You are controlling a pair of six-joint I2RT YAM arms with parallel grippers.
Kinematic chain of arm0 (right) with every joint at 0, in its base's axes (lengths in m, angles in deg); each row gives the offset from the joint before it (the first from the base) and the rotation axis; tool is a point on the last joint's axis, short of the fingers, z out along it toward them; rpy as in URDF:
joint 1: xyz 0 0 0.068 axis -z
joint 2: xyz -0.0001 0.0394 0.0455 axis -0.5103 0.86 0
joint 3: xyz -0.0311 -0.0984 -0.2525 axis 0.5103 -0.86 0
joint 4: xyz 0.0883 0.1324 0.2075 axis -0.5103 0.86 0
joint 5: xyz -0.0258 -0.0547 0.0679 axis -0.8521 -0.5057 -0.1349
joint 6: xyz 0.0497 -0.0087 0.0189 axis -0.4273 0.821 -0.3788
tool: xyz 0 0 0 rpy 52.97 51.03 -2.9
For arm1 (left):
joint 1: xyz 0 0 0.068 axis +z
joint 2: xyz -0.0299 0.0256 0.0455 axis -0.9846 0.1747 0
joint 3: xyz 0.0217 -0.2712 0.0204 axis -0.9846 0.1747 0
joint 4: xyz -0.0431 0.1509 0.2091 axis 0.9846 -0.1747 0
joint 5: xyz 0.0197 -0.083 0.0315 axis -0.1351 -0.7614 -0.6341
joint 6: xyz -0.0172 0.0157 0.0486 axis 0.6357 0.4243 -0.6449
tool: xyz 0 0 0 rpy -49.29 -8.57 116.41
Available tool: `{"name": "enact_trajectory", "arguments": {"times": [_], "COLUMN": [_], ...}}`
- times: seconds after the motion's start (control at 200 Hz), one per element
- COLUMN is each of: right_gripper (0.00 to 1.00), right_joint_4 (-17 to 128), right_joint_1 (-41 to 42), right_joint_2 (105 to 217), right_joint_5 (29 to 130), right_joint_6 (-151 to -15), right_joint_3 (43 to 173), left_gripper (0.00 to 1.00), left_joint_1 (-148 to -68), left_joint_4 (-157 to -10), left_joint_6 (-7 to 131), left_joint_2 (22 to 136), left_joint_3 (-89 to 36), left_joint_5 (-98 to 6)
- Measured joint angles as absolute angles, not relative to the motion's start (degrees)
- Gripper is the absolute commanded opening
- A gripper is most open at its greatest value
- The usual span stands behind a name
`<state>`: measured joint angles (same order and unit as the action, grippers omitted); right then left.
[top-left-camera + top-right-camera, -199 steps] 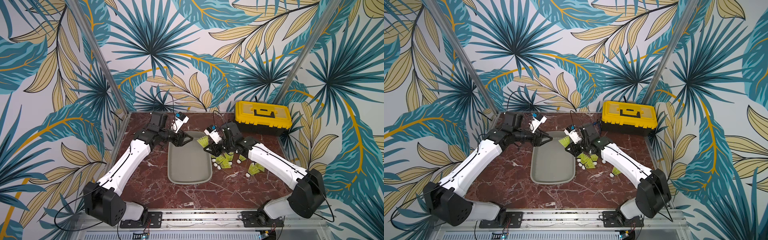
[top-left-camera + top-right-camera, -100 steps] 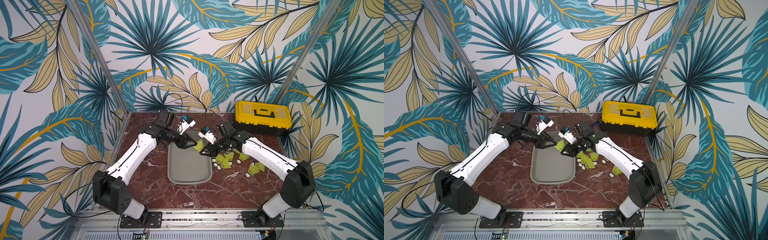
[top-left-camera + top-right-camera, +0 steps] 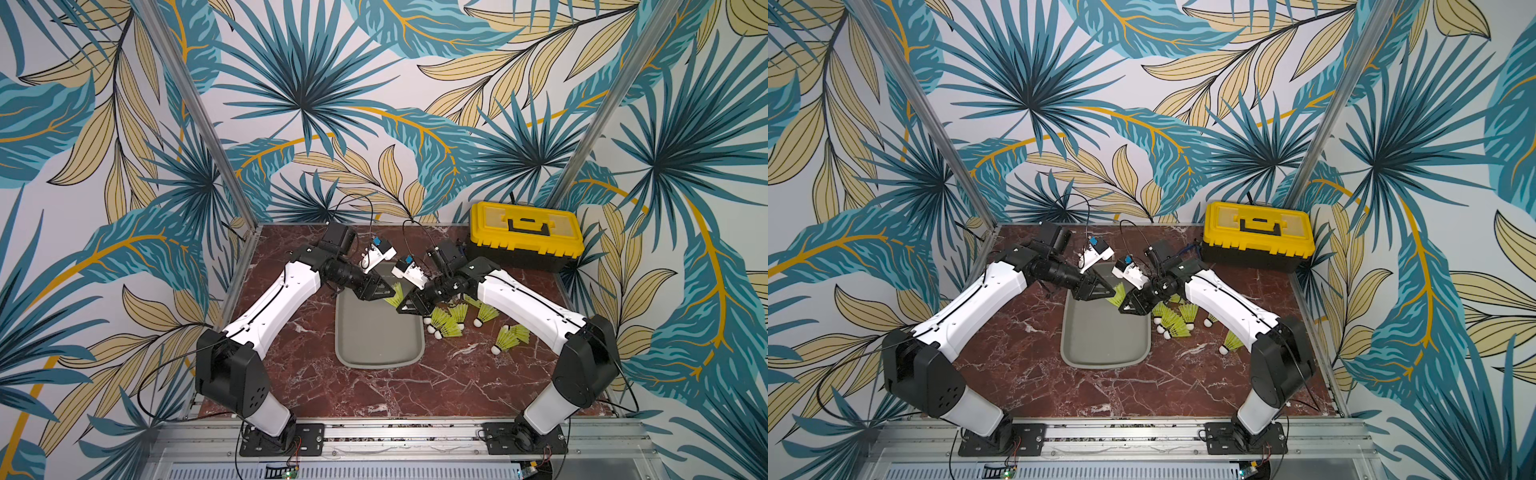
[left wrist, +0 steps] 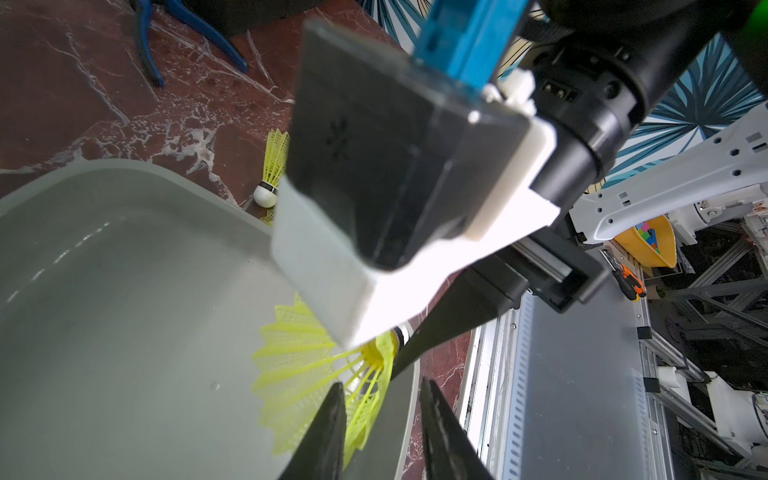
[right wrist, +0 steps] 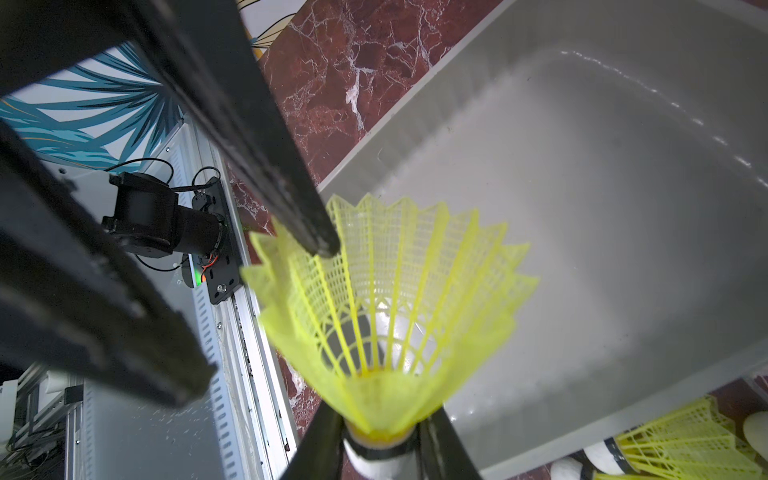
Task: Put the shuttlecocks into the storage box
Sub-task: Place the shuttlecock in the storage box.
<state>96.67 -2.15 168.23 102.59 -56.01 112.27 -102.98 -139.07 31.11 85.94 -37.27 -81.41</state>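
Observation:
My right gripper (image 3: 402, 306) (image 5: 382, 453) is shut on the white tip and dark band of a neon yellow-green shuttlecock (image 3: 395, 293) (image 5: 386, 311). It holds it above the far end of the grey storage box (image 3: 376, 365) (image 3: 1100, 365). My left gripper (image 3: 390, 294) (image 4: 380, 399) meets it there. Its jaws stand apart astride the skirt's rim (image 4: 365, 399), one finger (image 5: 307, 232) over the skirt's mouth, the other (image 5: 166, 374) outside. Several more shuttlecocks (image 3: 444, 324) (image 3: 1231, 343) lie on the table right of the box.
A yellow-lidded black toolbox (image 3: 525, 235) (image 3: 1258, 232) stands at the back right corner. The red marble table (image 3: 374, 395) is walled on three sides, with a metal rail along its front edge. The right wrist camera housing (image 4: 395, 166) fills much of the left wrist view.
Both arms have come together over the far end of the box, the right one bringing its shuttlecock leftward. My left gripper's jaws have narrowed around the skirt's rim.

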Motion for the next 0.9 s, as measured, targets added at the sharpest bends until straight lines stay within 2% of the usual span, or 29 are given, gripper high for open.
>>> {"name": "enact_trajectory", "arguments": {"times": [0.125, 0.341, 0.461, 0.521, 0.631, 0.901], "right_gripper": [0.26, 0.3, 0.45, 0.57, 0.68, 0.72], "right_joint_4": [96.9, 97.0, 96.1, 94.9, 91.6, 80.5], "right_joint_1": [-2.3, -2.4, -2.4, -2.4, -2.4, -2.3], "right_joint_2": [168.2, 168.2, 168.1, 167.4, 165.2, 155.1], "right_joint_5": [102.7, 102.6, 101.4, 100.2, 96.9, 82.6], "right_joint_6": [-56.0, -56.0, -56.9, -57.7, -59.6, -68.6], "right_joint_3": [112.4, 112.4, 112.1, 111.2, 108.2, 96.7], "left_gripper": [0.29, 0.0, 0.0, 0.0, 0.0, 0.0], "left_joint_1": [-103.0, -103.1, -103.2, -103.2, -103.2, -103.2], "left_joint_4": [-139.1, -138.6, -136.4, -133.0, -125.2, -102.5], "left_joint_6": [31.2, 31.5, 33.9, 36.1, 43.0, 63.8], "left_joint_2": [85.9, 85.9, 85.9, 85.2, 82.2, 76.4], "left_joint_3": [-37.3, -37.2, -37.0, -35.9, -31.1, -18.6], "left_joint_5": [-81.4, -82.4, -83.5, -83.5, -81.5, -71.3]}}
